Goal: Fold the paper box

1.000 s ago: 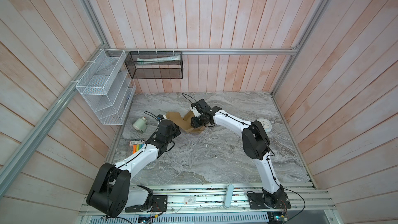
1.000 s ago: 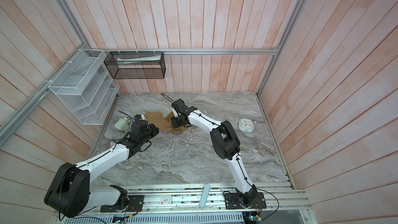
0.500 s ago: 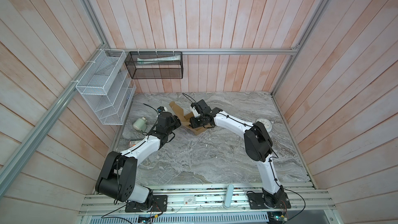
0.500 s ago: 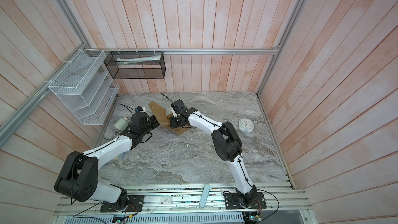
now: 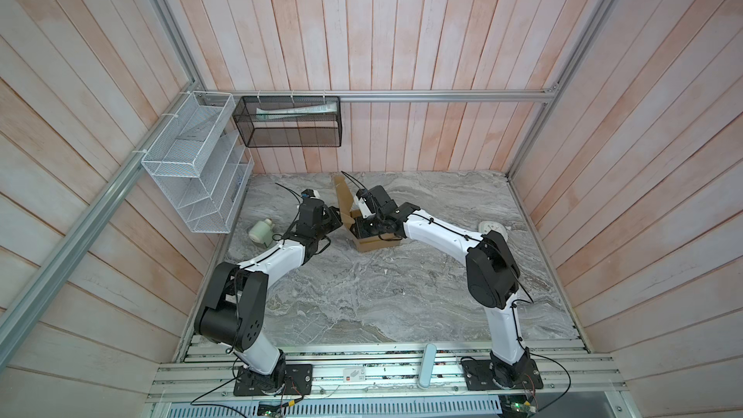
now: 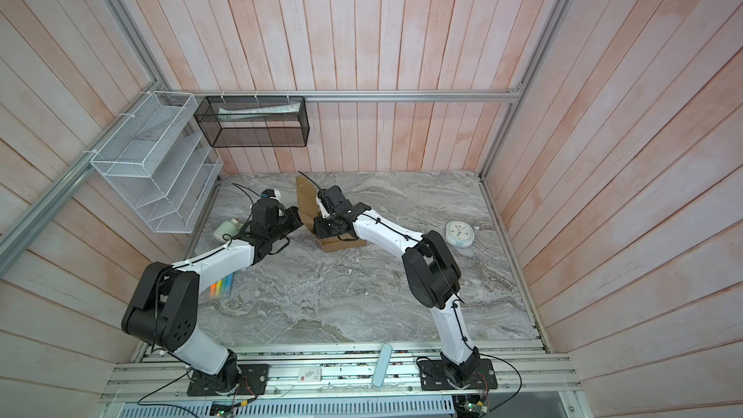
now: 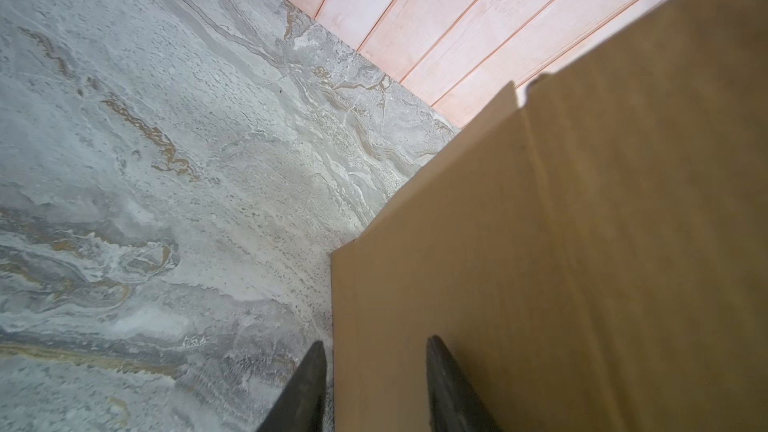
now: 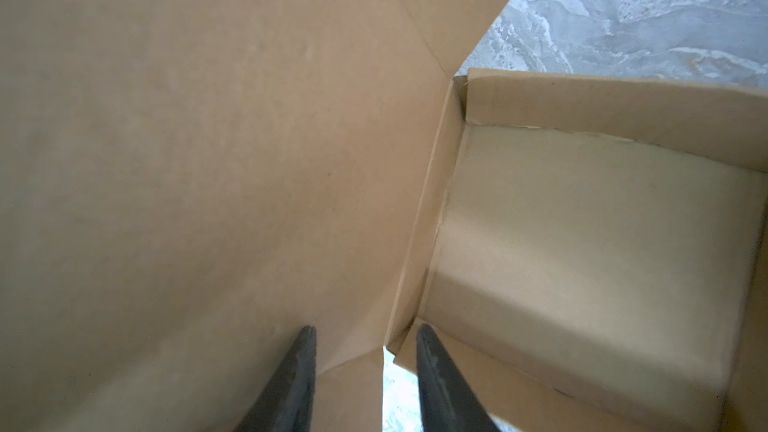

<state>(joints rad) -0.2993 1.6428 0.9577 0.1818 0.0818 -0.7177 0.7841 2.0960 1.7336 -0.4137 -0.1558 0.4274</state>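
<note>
Grey marbled tabletop [image 5: 362,295] fills the floor of a cell walled in pale pink planks [image 5: 402,34]. Toward the back, near the middle, the paper box [image 5: 376,244] rests on the marble. Its shallow tray [image 8: 582,263] has its walls up, and its big lid flap [image 5: 341,199] rises steeply from the tray's left side.

In both top views the left gripper [image 5: 335,217] is held up off the table at the outer face of that flap, and the right gripper [image 5: 360,231] reaches over the tray on the flap's inner side.

The left wrist view shows the left gripper's fingers [image 7: 307,384] spread apart. One tip lies in front of the cardboard face and the other sits just off its edge over the marble, with nothing pinched between them. In the right wrist view the right gripper's fingers [image 8: 440,367] are likewise parted and straddle the tray's corner — one tip before the flap's inner face, one over the tray — without clamping it.

A pale green bottle [image 5: 261,231] lies left of the left arm. A round clock [image 6: 460,233] sits right of the right arm, well apart from the box. On the walls hang a white wire rack [image 5: 193,162] and a black mesh basket [image 5: 287,122].
</note>
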